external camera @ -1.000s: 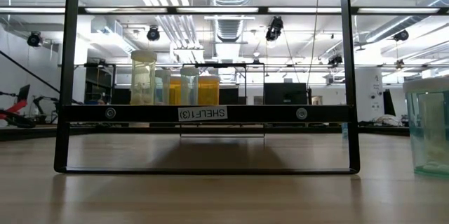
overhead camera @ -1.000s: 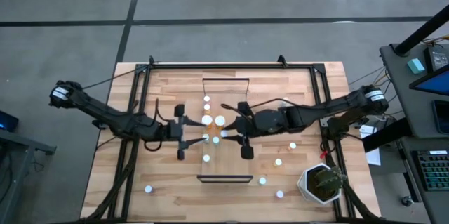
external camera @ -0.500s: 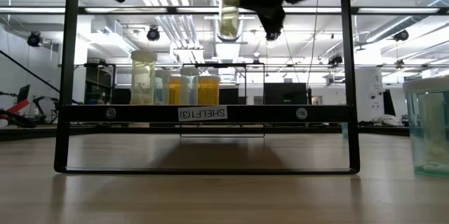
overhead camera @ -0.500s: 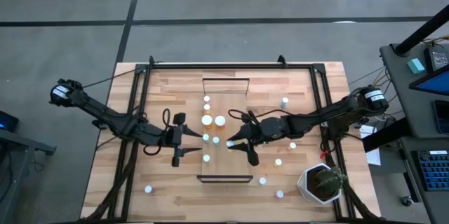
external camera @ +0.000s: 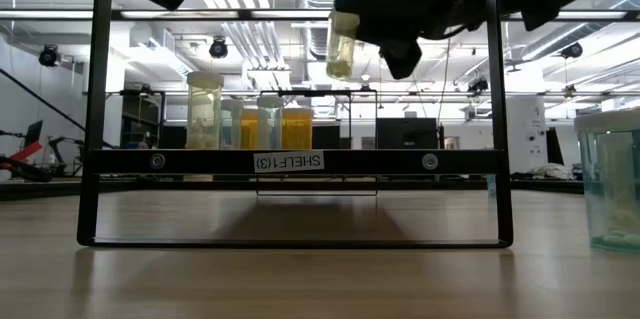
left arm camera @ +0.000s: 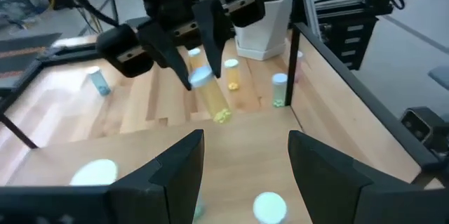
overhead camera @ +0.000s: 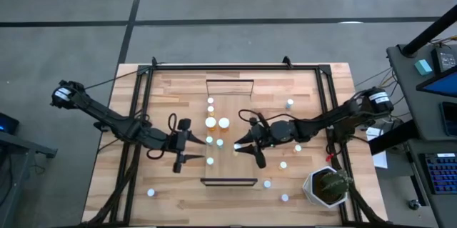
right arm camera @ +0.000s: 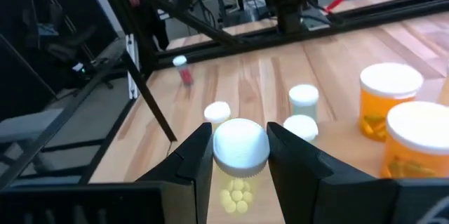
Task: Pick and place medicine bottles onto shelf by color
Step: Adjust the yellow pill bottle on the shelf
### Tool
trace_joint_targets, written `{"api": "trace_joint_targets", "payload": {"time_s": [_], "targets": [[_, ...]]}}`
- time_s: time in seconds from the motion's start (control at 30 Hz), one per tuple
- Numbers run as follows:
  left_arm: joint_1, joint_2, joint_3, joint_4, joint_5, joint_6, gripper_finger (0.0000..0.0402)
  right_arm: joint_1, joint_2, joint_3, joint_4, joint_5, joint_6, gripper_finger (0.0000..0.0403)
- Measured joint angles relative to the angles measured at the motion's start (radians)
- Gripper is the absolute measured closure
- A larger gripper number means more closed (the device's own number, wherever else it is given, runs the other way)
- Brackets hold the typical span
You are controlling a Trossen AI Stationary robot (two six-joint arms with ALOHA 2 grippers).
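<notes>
The shelf [overhead camera: 239, 99], a light-wood plank with dark end rails, lies at the table's middle, and several white-capped medicine bottles [overhead camera: 212, 121] stand on it. In the low view they stand behind the shelf's labelled rail [external camera: 290, 161]. My right gripper [overhead camera: 241, 147] is over the shelf's right part, shut on a yellowish bottle [left arm camera: 210, 96] with a white cap [right arm camera: 240, 143]. My left gripper [left arm camera: 245, 175] is open over the shelf's left edge [overhead camera: 193, 142], facing that bottle, with nothing between its fingers. My right gripper pinches the yellowish bottle between its two fingers [right arm camera: 196, 155], at its top, by the white cap [left arm camera: 201, 77]. The fingers come about level from the table's right side. The bottle hangs slightly tilted, cap up [external camera: 342, 44], clear above the shelf.
Loose bottles [overhead camera: 283, 164] stand on the table right of the shelf, one more at the near left [overhead camera: 151, 192]. A potted plant [overhead camera: 327, 187] stands at the near right corner. Dark frame rails [overhead camera: 136, 149] run along both sides. A clear container [external camera: 612, 189] shows at the low view's right.
My right gripper has come down toward the shelf with the yellowish bottle and rolled its wrist, also shifting a little toward the near edge. The bottle stays clear of the shelf. My left gripper has sunk slightly and tipped downward.
</notes>
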Motion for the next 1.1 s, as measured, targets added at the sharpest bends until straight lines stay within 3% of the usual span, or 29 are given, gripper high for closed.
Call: {"api": "trace_joint_targets", "payload": {"time_s": [0.37,0.63,1.1], "targets": [[-0.021,0.04,-0.002,-0.022,0.033,-0.036,0.0211,0.0,0.181,0.086,0.113,-0.035,-0.074,0.0294],[-0.039,0.034,-0.002,-0.02,0.033,-0.039,0.0211,0.003,0.275,0.162,0.087,-0.062,-0.074,0.0294],[-0.058,0.03,-0.007,-0.036,0.033,-0.064,0.0211,0.014,0.323,0.213,0.035,-0.065,-0.11,0.0294]]}}
